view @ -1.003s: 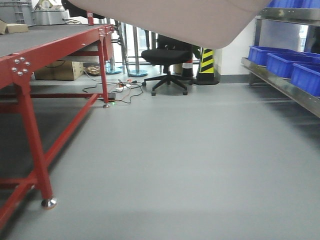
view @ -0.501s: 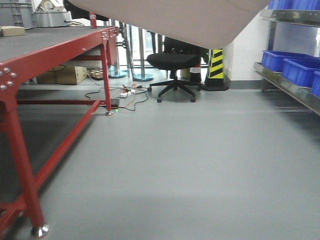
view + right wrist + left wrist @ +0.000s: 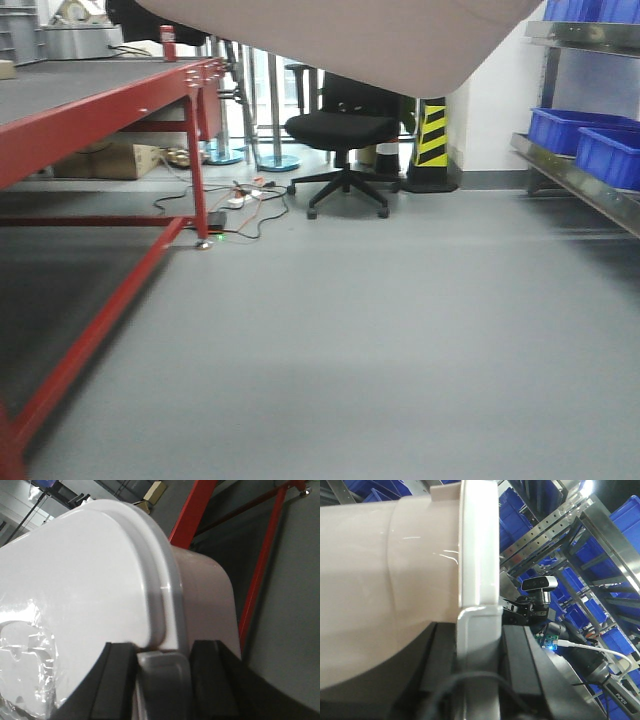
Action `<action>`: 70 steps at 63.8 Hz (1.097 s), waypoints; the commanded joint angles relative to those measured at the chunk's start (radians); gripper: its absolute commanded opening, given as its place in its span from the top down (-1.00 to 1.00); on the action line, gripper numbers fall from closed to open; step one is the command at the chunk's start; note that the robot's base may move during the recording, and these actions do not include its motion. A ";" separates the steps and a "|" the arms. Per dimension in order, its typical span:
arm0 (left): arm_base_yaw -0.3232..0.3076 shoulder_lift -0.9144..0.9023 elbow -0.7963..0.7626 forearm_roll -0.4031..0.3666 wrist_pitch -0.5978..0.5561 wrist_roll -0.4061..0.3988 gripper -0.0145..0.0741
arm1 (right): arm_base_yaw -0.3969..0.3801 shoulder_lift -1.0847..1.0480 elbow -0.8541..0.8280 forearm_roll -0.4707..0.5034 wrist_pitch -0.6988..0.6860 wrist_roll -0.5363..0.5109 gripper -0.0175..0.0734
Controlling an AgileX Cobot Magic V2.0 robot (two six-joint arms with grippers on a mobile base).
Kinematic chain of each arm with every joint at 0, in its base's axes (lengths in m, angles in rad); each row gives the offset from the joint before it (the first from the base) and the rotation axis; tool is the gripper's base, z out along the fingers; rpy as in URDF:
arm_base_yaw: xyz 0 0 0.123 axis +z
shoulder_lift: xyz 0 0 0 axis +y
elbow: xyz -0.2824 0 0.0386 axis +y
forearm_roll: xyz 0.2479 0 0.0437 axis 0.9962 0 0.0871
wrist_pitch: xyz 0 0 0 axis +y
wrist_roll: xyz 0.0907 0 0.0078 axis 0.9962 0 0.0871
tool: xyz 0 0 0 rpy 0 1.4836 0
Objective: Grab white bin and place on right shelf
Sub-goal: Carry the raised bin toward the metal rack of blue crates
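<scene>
1. The white bin [image 3: 380, 40] hangs in the air between the two arms. Its underside fills the top of the front view, above the grey floor [image 3: 400, 350] and beside the red table [image 3: 100, 110].
2. The left gripper [image 3: 479, 655] has its fingers [image 3: 440, 670] drawn in narrow onto the raised lug of the rim at one end. The right gripper [image 3: 162, 670] pinches the matching lug at the other end, just under the lid [image 3: 75, 580].
3. The shelf [image 3: 590, 190] stands to the right, well apart from the bin, with blue crates [image 3: 585, 135] on it.
4. The bin looks stiff, smooth and bulky, and the lid hides whatever it holds, so its weight cannot be told. The lugs are small holds on slick plastic, so the arms likely need to move together and keep it level.
</scene>
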 commanded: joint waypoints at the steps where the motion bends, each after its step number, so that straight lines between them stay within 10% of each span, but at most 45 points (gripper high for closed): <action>1: -0.034 -0.042 -0.033 -0.110 0.175 0.009 0.96 | 0.031 -0.067 -0.031 0.129 0.238 -0.004 0.44; 70: -0.034 -0.042 -0.033 -0.106 0.175 0.009 0.96 | 0.031 -0.067 -0.031 0.129 0.239 -0.004 0.44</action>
